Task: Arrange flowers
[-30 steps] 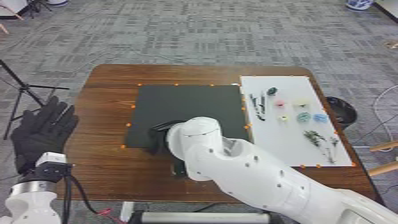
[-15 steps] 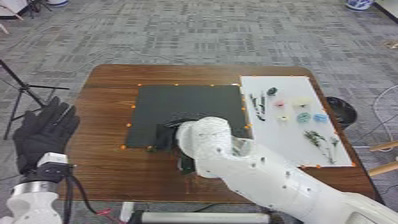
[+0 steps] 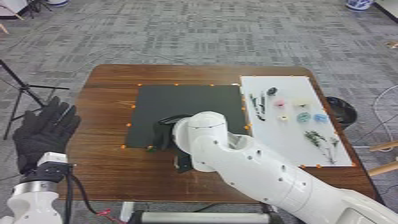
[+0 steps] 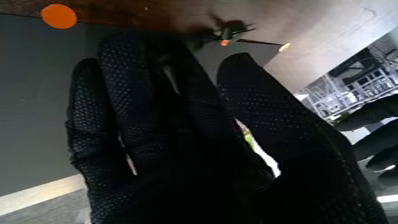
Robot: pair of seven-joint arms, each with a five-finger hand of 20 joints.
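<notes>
In the head view, my right hand (image 3: 163, 134) is over the lower left part of the black board (image 3: 182, 100), partly hidden by its own arm. The right wrist view shows my right hand (image 4: 178, 150) with fingers straight and the thumb apart at its tip. Beyond the fingertips is a small dark leafy piece (image 4: 233, 27); a green sliver shows between thumb and fingers. My left hand (image 3: 43, 132) is open left of the table; its fingers (image 4: 378, 131) also appear in the wrist view. Pink (image 3: 280, 103), teal (image 3: 304, 117) and blue flowers (image 3: 321, 118) lie on the white board (image 3: 284, 140).
Dark stems (image 3: 258, 106) and green sprigs (image 3: 314, 137) also lie on the white board. Orange dots mark the boards' edges. A black bin (image 3: 341, 111) stands beyond the table's right edge, and a tripod (image 3: 24, 86) beyond the left.
My right hand shifted right, then slightly back left, staying over the board's lower part. A small dark green and reddish spot has come into sight beside it. My left hand has stayed nearly still.
</notes>
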